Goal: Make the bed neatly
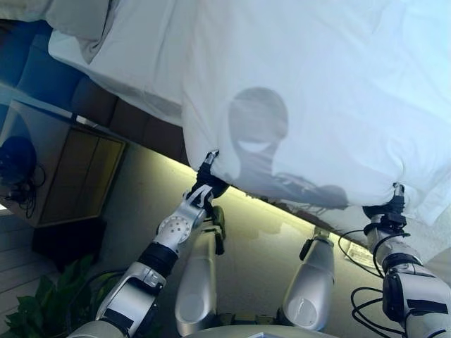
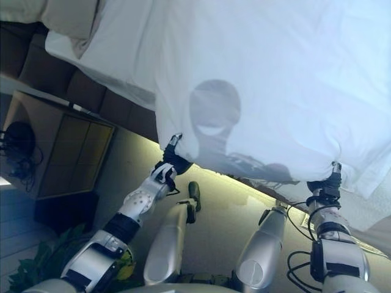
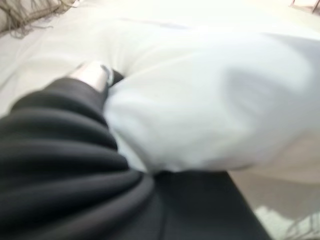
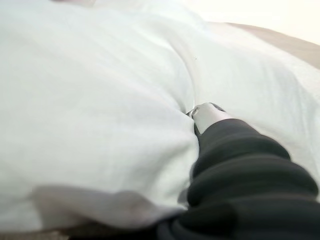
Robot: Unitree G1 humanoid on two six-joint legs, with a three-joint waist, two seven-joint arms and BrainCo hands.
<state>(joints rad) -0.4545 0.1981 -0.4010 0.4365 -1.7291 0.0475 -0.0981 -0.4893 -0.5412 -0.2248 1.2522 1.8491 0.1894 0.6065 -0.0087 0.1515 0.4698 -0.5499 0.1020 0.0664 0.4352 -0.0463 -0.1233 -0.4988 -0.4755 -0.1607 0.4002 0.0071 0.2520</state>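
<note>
A white duvet [image 1: 317, 91] covers the bed and fills most of the head views. Its near edge hangs above the floor. My left hand [image 1: 204, 184] is curled on the duvet's near edge at its left corner. The left wrist view shows one finger [image 3: 92, 75] pressed into bunched white cloth [image 3: 210, 110]. My right hand [image 1: 389, 211] grips the same edge further right. The right wrist view shows one finger [image 4: 207, 115] sunk into a fold of the duvet [image 4: 90, 125]. The other fingers of both hands are hidden in the cloth.
A pillow [image 1: 77, 17] lies at the bed's upper left, over a white sheet [image 1: 134, 63]. The dark bed side panel [image 1: 120, 116] runs below it. A wooden bedside cabinet [image 1: 63, 176] with a dark object [image 1: 15, 158] stands at the left. A green plant [image 1: 42, 303] is at the lower left.
</note>
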